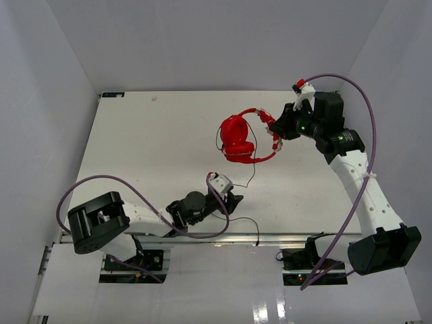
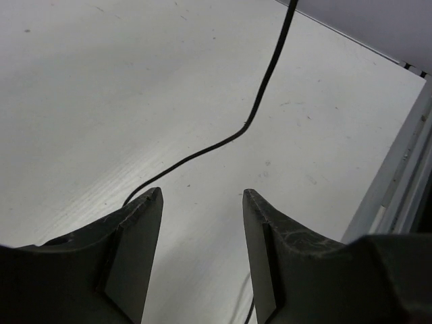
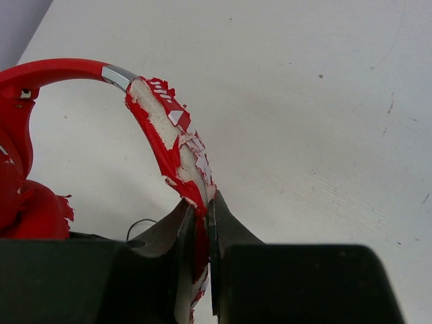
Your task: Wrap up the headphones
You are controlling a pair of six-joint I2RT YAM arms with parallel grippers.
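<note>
The red headphones (image 1: pixel 238 137) hang in the air above the table's middle right, earcups to the left, the curved headband with peeling white patches (image 3: pixel 169 135) to the right. My right gripper (image 1: pixel 275 131) is shut on the headband, its jaws pinching the worn padding (image 3: pixel 200 223). The thin dark cable (image 1: pixel 252 177) runs from the headphones down toward the near edge. My left gripper (image 1: pixel 233 200) is open and empty, low over the table, with the cable (image 2: pixel 260 101) lying just ahead of its fingertips (image 2: pixel 152 202).
Purple robot cables (image 1: pixel 121 181) loop over both arms. The table's near edge (image 1: pixel 270 237) and its metal rail (image 2: pixel 405 169) lie close to the left gripper. White walls enclose the table on three sides.
</note>
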